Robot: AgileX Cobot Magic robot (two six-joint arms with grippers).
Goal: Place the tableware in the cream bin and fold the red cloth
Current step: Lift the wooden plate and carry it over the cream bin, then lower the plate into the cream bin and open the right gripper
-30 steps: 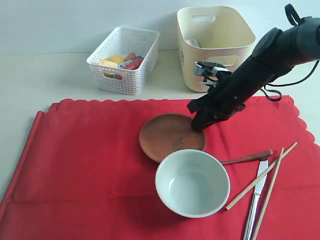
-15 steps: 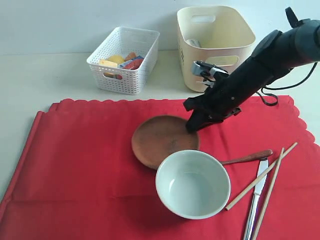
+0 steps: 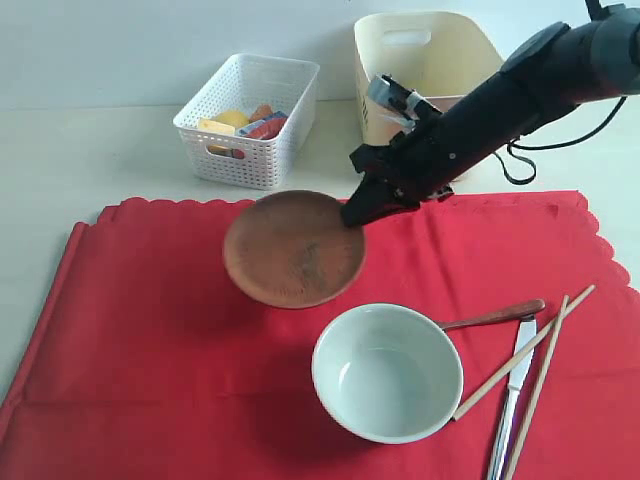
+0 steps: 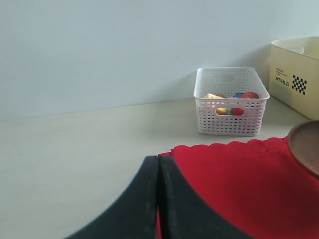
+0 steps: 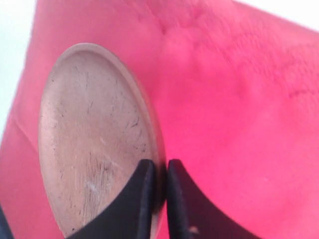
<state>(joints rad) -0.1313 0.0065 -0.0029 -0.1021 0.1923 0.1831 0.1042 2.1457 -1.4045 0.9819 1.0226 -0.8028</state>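
My right gripper [image 3: 356, 213] [image 5: 160, 169] is shut on the rim of the round brown wooden plate [image 3: 292, 249] [image 5: 94, 134], which hangs tilted above the red cloth [image 3: 150, 320] [image 5: 239, 99]. The pale green-white bowl [image 3: 387, 370] rests on the cloth near the front. To its right lie the brown-handled spoon [image 3: 498, 315], silver knife [image 3: 512, 385] and chopsticks [image 3: 535, 350]. The cream bin [image 3: 420, 70] [image 4: 296, 74] stands at the back, behind the right arm. My left gripper [image 4: 160, 167] is shut and empty over the table beside the cloth's corner [image 4: 239, 184]. The steel cup is not visible.
A white perforated basket [image 3: 250, 120] [image 4: 229, 99] with food stands at the back, left of the cream bin. The pale table [image 3: 60, 170] runs around the cloth, with a wall behind.
My right gripper has lifted the wooden plate off the cloth and carried it up and to the left, tilting it. The bowl and cutlery have stayed put.
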